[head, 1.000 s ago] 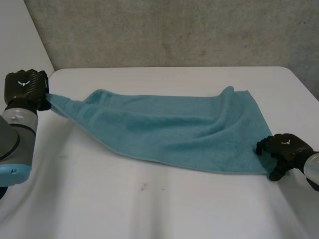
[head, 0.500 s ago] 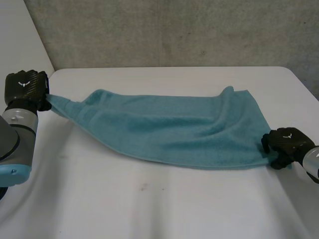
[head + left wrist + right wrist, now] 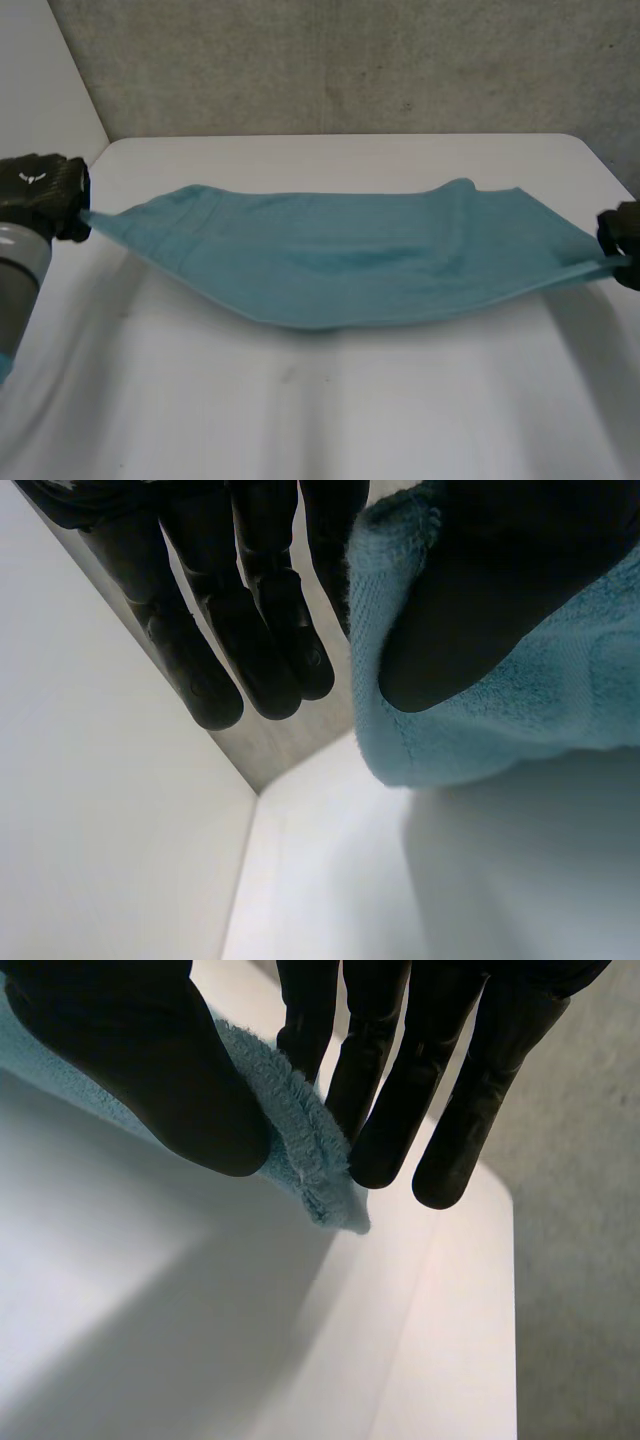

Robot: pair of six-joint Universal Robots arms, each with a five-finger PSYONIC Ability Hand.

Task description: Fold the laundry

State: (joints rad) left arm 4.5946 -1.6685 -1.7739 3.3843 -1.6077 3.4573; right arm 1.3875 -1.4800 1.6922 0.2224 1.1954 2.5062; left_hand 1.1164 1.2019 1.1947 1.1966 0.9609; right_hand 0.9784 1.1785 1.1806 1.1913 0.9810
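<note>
- My right robot hand (image 3: pixel 624 238), cut off at the head view's edge, pinches the teal towel's (image 3: pixel 340 260) right corner.
- My left robot hand (image 3: pixel 42 195) pinches its left corner.
- The towel hangs stretched between them, sagging over the desk (image 3: pixel 330 410).

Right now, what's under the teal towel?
The white table shows beneath the teal terry towel, stretched between the left hand and right hand. The patch under its sagging middle is covered.

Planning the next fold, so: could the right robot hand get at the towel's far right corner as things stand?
Probably not freely. The right robot hand is pinching the near right corner of the towel; the far right corner is close with nothing between, but it would have to let go first.
</note>
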